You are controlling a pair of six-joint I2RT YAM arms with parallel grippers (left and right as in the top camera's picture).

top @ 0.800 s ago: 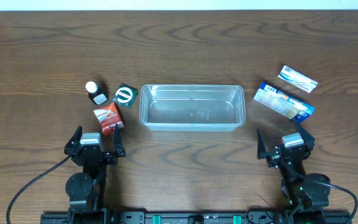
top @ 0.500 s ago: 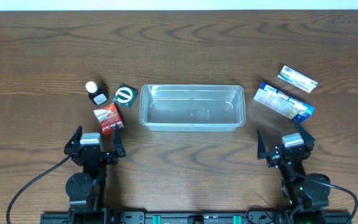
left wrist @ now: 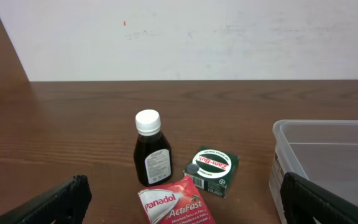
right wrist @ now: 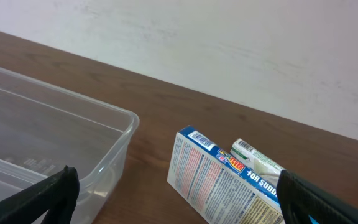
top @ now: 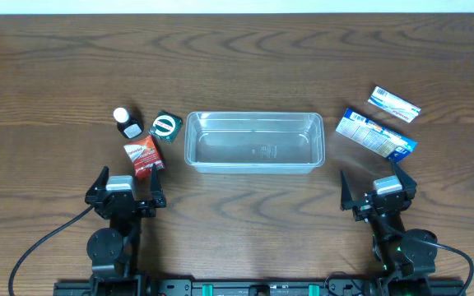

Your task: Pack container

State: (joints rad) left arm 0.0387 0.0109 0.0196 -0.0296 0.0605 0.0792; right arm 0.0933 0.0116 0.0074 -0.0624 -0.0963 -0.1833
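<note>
The clear plastic container (top: 254, 141) lies empty at the table's middle; it also shows in the left wrist view (left wrist: 328, 158) and the right wrist view (right wrist: 48, 143). Left of it are a dark bottle with a white cap (top: 125, 122) (left wrist: 151, 149), a green box (top: 165, 127) (left wrist: 212, 169) and a red Panadol sachet (top: 144, 155) (left wrist: 174, 204). Right of it are a blue box (top: 375, 134) (right wrist: 225, 183) and a small white packet (top: 395, 104) (right wrist: 257, 160). My left gripper (top: 126, 191) (left wrist: 179, 214) is open and empty, near the sachet. My right gripper (top: 378, 191) (right wrist: 176, 205) is open and empty, near the blue box.
The brown wooden table (top: 237, 57) reaches back to a white wall (left wrist: 197, 37). Both arm bases and black cables sit at the front edge (top: 237, 284).
</note>
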